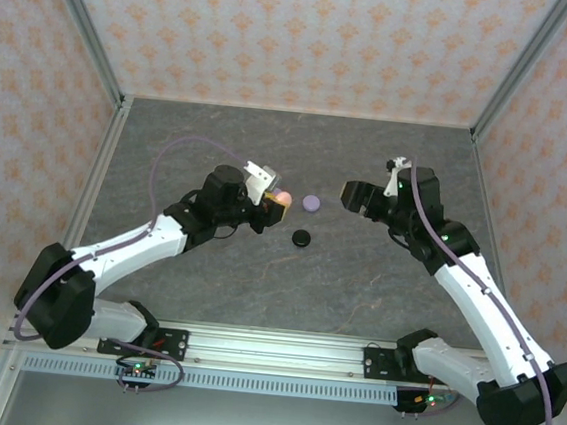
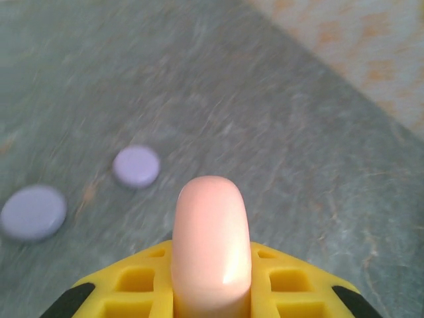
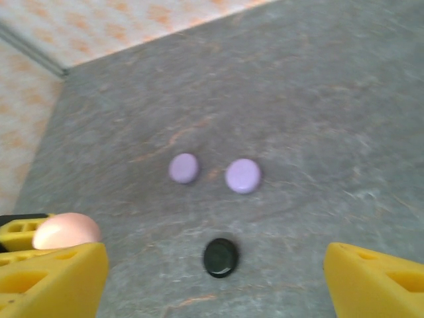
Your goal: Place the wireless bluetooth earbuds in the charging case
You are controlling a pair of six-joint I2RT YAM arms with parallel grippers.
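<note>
Clamping a pale pink puck (image 2: 211,232) edge-on between the left gripper's (image 1: 277,198) yellow fingers (image 2: 285,285), just left of two lilac pucks (image 3: 243,175) and a black puck (image 3: 220,257) lying apart on the grey table (image 1: 207,276), and holding the right gripper's (image 1: 347,193) jaws spread wide, empty, facing them.

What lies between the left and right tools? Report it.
A lilac puck lies between the left tool, gripping a pink puck, and the open right tool, in the top view.
</note>
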